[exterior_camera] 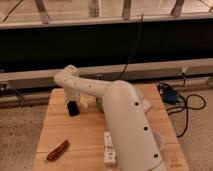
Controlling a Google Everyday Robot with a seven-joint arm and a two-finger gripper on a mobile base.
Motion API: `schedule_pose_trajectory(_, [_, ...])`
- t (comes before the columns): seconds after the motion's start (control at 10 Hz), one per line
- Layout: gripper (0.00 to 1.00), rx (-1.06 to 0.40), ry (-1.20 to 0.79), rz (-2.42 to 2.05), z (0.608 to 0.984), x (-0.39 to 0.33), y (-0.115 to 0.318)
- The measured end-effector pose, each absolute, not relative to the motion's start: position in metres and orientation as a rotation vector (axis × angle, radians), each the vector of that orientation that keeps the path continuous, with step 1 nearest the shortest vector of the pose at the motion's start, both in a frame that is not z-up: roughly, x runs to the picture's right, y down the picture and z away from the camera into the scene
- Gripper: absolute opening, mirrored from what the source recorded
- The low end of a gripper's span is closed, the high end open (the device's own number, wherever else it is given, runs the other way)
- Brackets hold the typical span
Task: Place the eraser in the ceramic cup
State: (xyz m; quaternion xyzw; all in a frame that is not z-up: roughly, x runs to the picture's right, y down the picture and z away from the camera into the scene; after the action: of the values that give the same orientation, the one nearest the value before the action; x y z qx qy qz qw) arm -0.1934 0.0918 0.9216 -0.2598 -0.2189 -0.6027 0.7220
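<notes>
The robot's arm reaches across the wooden surface point(55, 125), its white pincer point(73, 108) spread wide and low near the back-left. The eraser cannot be told apart from the pincer. The cup point(86, 101) sits well to the right, nearer the front than a half-hidden green bowl point(99, 104). Bare wood lies open toward the left edge. A reddish tool point(57, 150) lies near the front edge.
</notes>
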Motion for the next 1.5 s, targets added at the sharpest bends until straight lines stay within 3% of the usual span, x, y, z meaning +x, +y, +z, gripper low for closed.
schedule_pose_trajectory(0.3, [0.80,-0.581,-0.485,-1.335,0.924,-0.195,0.092])
schedule_pose_trajectory(0.6, [0.66,-0.586,-0.488,-1.339,0.926,-0.196,0.092])
schedule_pose_trajectory(0.9, [0.65,-0.594,-0.489,-1.343,0.928,-0.198,0.093])
schedule_pose_trajectory(1.3, [0.29,-0.600,-0.489,-1.356,0.929,-0.200,0.094])
schedule_pose_trajectory(1.5, [0.06,-0.597,-0.483,-1.358,0.915,-0.199,0.087])
